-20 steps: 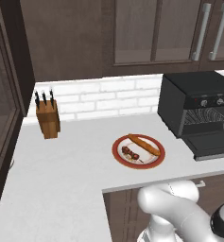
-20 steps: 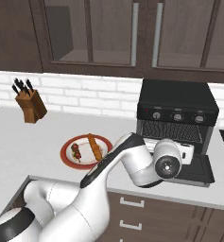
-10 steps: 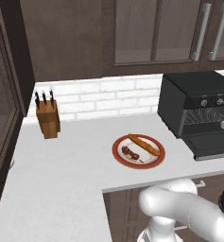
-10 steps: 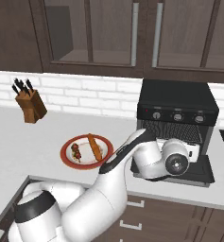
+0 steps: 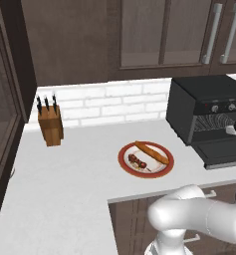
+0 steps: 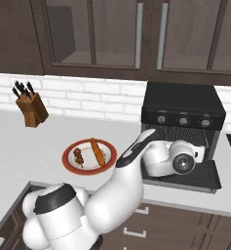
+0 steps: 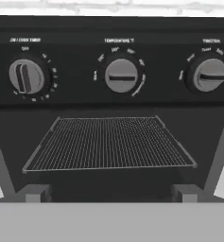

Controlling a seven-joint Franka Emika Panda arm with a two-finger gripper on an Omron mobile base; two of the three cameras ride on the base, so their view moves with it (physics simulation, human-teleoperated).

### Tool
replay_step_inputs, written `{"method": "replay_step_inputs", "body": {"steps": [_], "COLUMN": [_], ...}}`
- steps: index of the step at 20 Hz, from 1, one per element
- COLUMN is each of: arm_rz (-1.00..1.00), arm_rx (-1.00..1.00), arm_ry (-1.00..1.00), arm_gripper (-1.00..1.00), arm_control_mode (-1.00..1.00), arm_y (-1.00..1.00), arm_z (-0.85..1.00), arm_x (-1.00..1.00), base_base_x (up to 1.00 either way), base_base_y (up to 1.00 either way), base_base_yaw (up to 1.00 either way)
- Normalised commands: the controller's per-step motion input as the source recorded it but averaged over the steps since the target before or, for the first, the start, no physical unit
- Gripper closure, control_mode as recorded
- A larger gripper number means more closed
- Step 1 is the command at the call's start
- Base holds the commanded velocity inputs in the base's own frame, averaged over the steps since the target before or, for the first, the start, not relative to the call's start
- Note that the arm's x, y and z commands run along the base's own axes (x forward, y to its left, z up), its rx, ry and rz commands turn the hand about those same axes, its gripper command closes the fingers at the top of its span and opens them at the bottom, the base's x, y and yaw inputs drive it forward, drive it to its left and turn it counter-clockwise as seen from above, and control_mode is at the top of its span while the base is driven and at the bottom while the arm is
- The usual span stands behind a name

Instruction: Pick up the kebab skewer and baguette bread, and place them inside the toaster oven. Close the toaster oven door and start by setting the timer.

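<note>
The kebab skewer [image 5: 138, 161] [image 6: 79, 156] and the baguette bread [image 5: 152, 152] [image 6: 96, 152] lie side by side on a red-rimmed plate [image 5: 164, 167] [image 6: 68, 163] on the counter. To their right stands the black toaster oven [image 5: 204, 99] [image 6: 182, 100], its door [image 5: 224, 154] [image 6: 204, 179] dropped open. My hand [image 6: 182, 158] hovers over the open door, facing the opening. In the hand view my gripper [image 7: 111, 193] is open and empty, its fingertips [image 7: 35, 193] wide apart before the bare wire rack [image 7: 108, 142]. Three knobs [image 7: 121, 75] line the panel above.
A wooden knife block [image 5: 50, 124] [image 6: 32, 108] stands at the back left against the white brick wall. Dark cabinets [image 6: 136, 34] hang above the counter. The white counter [image 5: 64, 174] spreads wide to the plate's left, with a front edge close before the plate.
My hand has shifted right and a little closer to the oven's opening. The jaws stay wide open. Plate, skewer and baguette have not moved.
</note>
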Motion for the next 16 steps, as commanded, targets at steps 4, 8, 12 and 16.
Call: {"method": "replay_step_inputs", "body": {"steps": [4,8,12,16], "arm_rz": [0.0,0.0,0.0,0.0], "arm_rx": [0.0,0.0,0.0,0.0], "arm_ry": [0.0,0.0,0.0,0.0], "arm_gripper": [-1.0,-1.0,-1.0,-1.0], "arm_control_mode": [-1.0,-1.0,-1.0,-1.0], "arm_y": [-0.03,-0.01,-0.08,-0.17], "arm_z": [-0.22,-0.23,-0.22,-0.14], "arm_x": [0.43,0.43,0.36,0.43], "base_base_x": [0.0,0.0,0.0,0.0], "base_base_y": [0.0,0.0,0.0,0.0], "base_base_yaw": [0.0,0.0,0.0,0.0]}}
